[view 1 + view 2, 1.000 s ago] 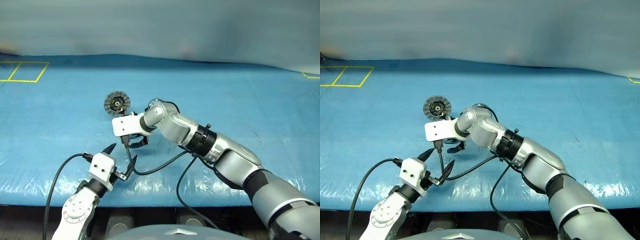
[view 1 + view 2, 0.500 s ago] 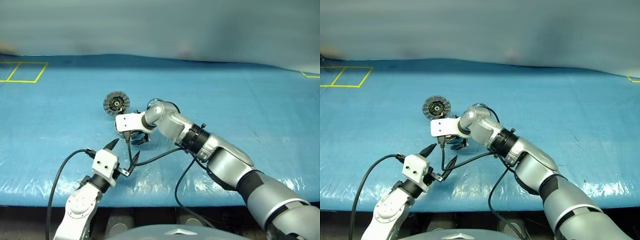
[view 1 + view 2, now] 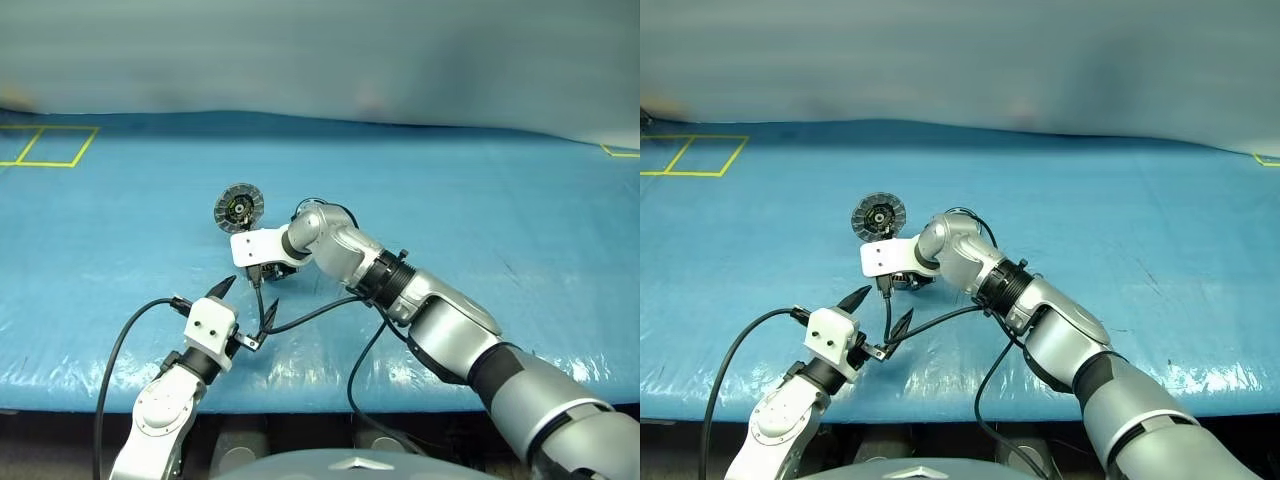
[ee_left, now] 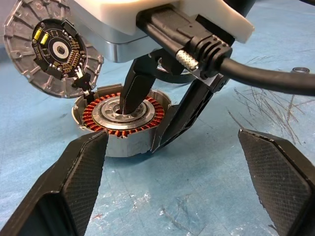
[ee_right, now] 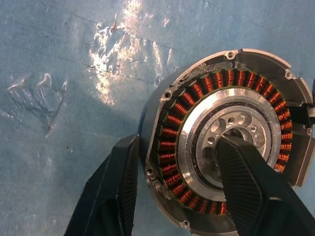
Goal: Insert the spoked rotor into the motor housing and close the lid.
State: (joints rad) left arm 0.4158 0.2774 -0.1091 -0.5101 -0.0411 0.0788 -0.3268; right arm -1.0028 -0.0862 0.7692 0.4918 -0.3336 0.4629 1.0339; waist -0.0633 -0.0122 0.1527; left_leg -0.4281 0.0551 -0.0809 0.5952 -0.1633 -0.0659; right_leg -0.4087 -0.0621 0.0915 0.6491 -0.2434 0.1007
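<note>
The motor housing (image 5: 170, 147), a grey disc with copper windings around a silver centre, lies flat on the blue table. My right gripper (image 4: 141, 128) points down onto it. One finger (image 5: 246, 191) stands in the centre bore, and the other finger (image 5: 120, 191) is against the outer wall, so the gripper is shut on the housing. The lid (image 3: 238, 207) leans tilted at the housing's far edge, its ribbed face with the dark centre (image 4: 54, 49) showing. My left gripper (image 3: 248, 298) hovers open just on the near side of the housing. The spoked rotor is out of view.
The table is covered in a blue sheet (image 3: 480, 200). Yellow tape squares (image 3: 45, 145) mark its far left, and a yellow corner (image 3: 620, 151) its far right. Black cables (image 3: 310, 318) hang from both wrists. The table's front edge (image 3: 330, 395) runs close below the grippers.
My right gripper's fingers have closed in on the housing's wall after sinking slightly. The lid has shifted a little to the right. My left gripper has stayed open and in place.
</note>
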